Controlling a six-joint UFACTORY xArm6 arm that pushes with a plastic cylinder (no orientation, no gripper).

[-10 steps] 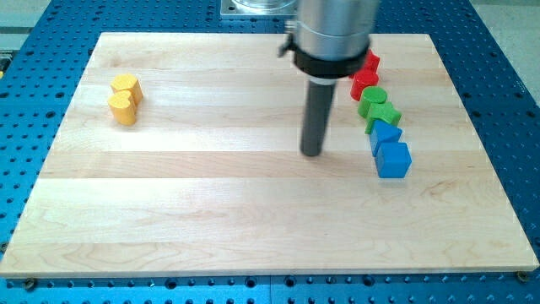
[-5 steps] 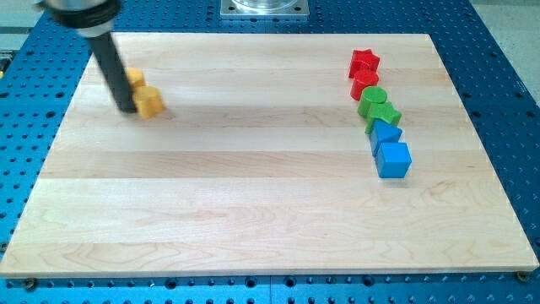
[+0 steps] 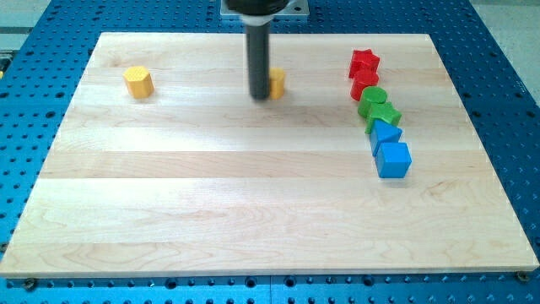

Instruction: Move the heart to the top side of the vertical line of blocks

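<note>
My tip touching yellow heart, at its 9 o'clock; red star atop line well apart; no pincer; push partway

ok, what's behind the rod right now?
A yellow block sits against my tip, on its right in the view. Only its right part shows; the rod covers the rest, so its shape can't be confirmed.

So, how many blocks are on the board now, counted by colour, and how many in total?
Yellow: 2, one hexagonal block at the view's left and one block partly hidden behind my tip
Red: 2, a star and another red block
Green: 2
Blue: 2
Total: 8 blocks
</note>
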